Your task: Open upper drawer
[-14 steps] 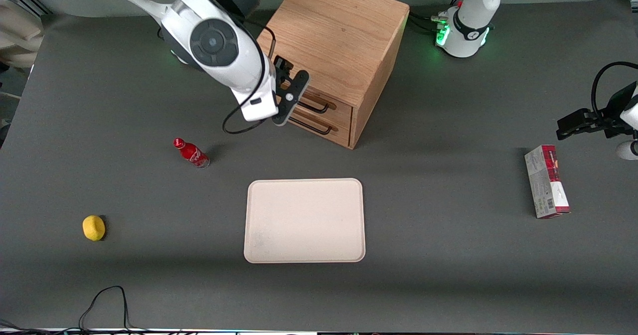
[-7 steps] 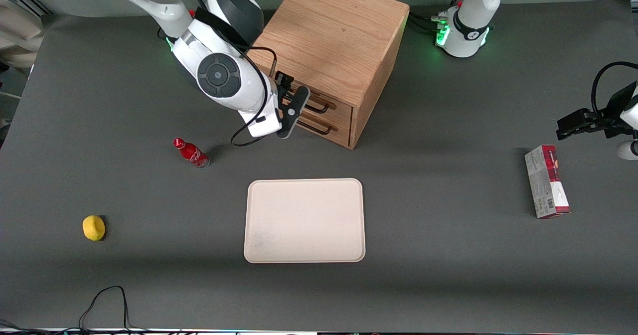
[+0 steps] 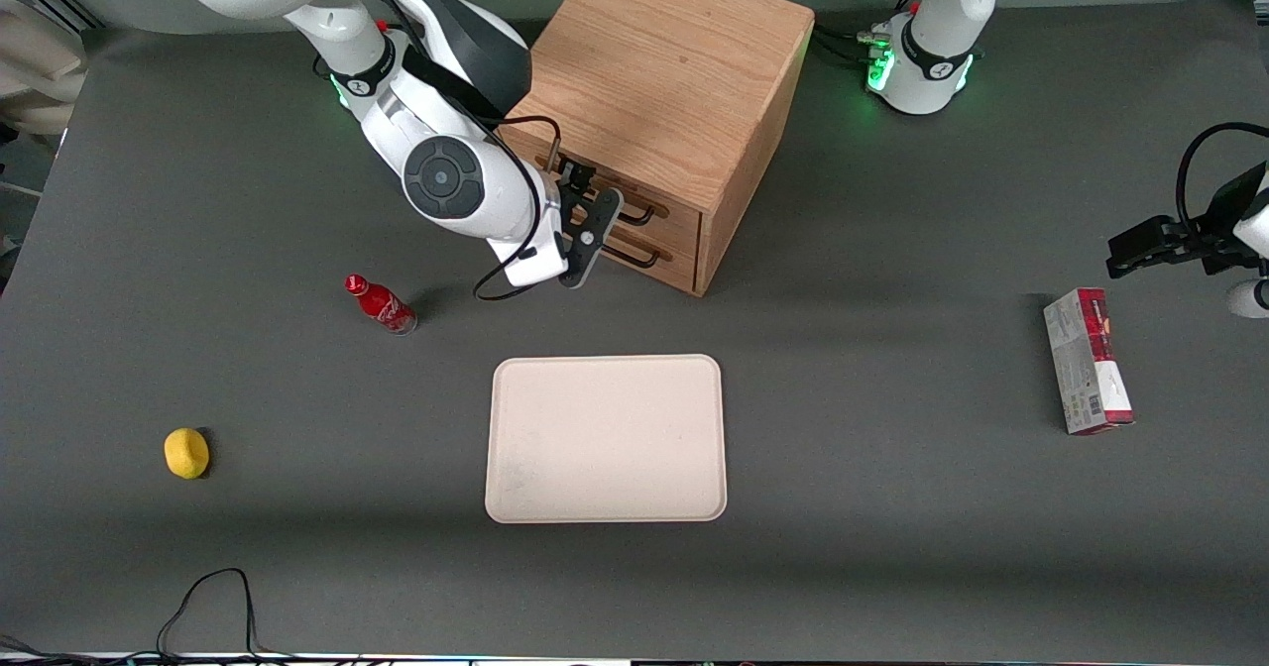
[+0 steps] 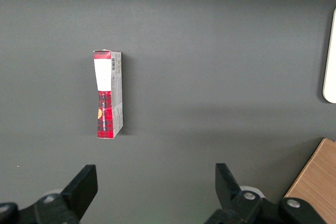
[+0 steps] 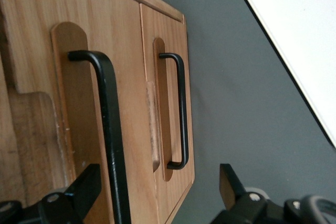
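The wooden cabinet (image 3: 664,81) stands on the table with both drawers shut. The upper drawer (image 3: 666,212) carries a thin black wire handle (image 3: 634,216); the lower drawer's twin handle (image 3: 634,256) sits below it. My right gripper (image 3: 587,222) is open, right in front of the drawer fronts at handle height. In the right wrist view the gripper (image 5: 157,195) has its fingers (image 5: 84,188) wide apart. The upper drawer's handle (image 5: 109,129) runs between them, close to one finger and not gripped. The lower handle (image 5: 180,114) is farther off.
A cream tray (image 3: 606,438) lies nearer the front camera than the cabinet. A red bottle (image 3: 380,303) lies beside my arm, and a yellow lemon (image 3: 186,452) lies toward the working arm's end. A red and grey box (image 3: 1087,361) lies toward the parked arm's end (image 4: 108,94).
My right arm has swung down and in; the gripper has dropped from above the drawer fronts to handle height, closer to the upper handle. Drawers have not moved.
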Tool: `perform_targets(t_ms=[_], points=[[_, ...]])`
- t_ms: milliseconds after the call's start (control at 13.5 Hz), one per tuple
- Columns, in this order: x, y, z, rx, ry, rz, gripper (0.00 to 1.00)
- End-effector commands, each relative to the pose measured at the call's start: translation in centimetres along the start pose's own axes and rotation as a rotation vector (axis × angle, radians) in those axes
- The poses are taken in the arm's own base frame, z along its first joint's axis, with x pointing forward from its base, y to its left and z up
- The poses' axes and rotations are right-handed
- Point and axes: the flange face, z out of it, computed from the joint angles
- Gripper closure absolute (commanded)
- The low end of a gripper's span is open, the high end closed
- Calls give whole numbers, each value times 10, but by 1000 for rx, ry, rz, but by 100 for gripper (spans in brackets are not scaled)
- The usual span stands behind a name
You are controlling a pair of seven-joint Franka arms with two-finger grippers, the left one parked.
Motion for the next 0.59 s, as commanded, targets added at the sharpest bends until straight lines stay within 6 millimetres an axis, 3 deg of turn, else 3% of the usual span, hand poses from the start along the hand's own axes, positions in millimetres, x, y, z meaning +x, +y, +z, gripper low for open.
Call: perform_targets(t_ms=[0, 296, 519], points=[[3, 11, 8, 36, 35, -23, 0], [9, 18, 31, 27, 92, -29, 0], [9, 24, 31, 18, 94, -57, 0]])
